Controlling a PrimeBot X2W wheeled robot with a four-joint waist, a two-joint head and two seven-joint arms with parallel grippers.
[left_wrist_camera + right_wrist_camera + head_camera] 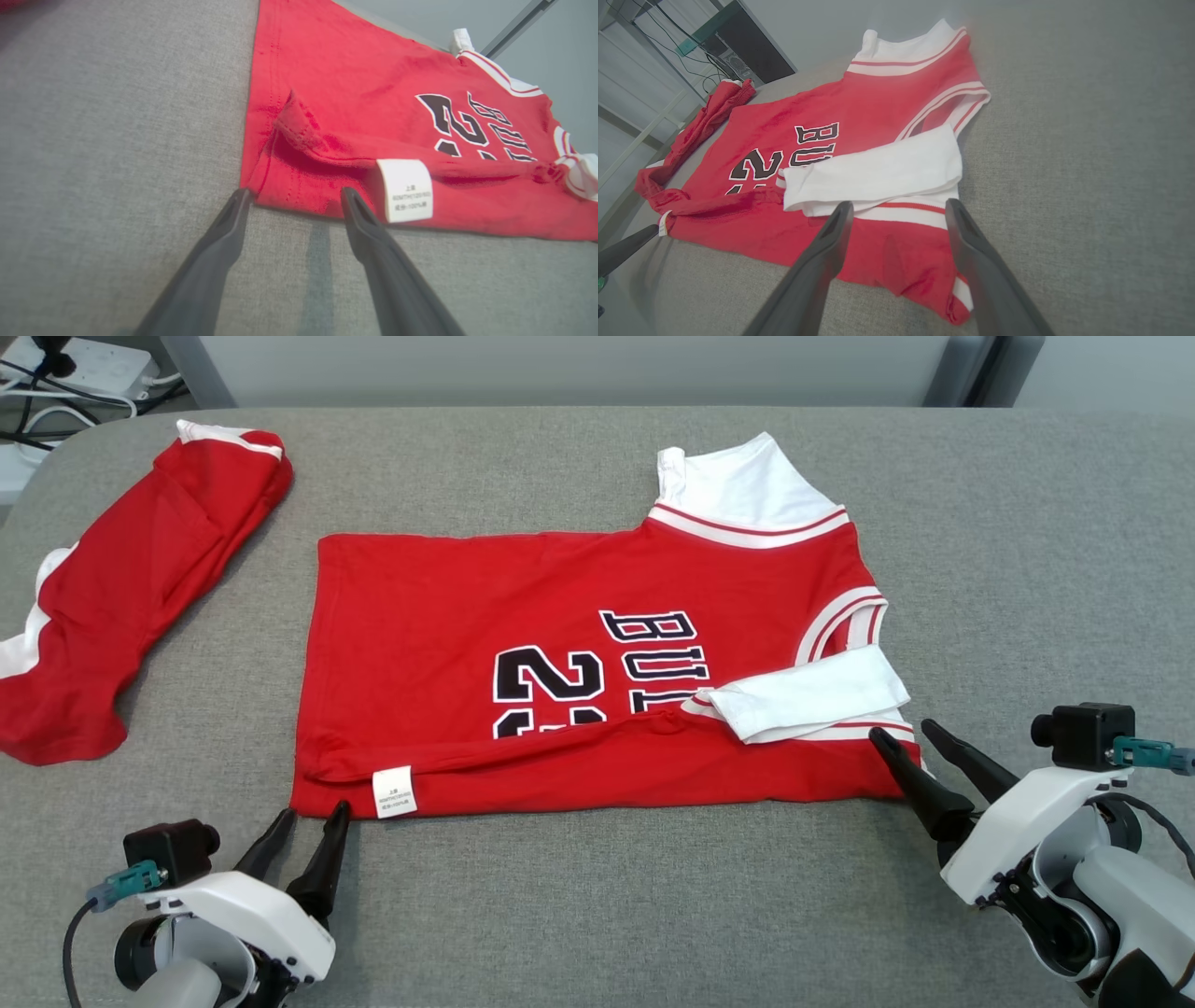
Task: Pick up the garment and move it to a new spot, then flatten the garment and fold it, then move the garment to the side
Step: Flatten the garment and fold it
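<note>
While both arms sit low at the near edge of the grey table (597, 915), the left gripper (315, 809) has its jaws apart, with the tips at the near left corner of the red jersey (560, 607), just beside a white care label (393, 791). At the near right corner, the right gripper (902, 728) likewise has its jaws apart, tips over the hem just short of a white sleeve (822, 695) folded across the front. The jersey lies mid-table, its near edge folded over and partly covering the black print (597, 672). Farther back, the other white sleeve (738, 476) sticks out. A second red garment (131, 588) lies rumpled at the far left, apart from the jersey.
</note>
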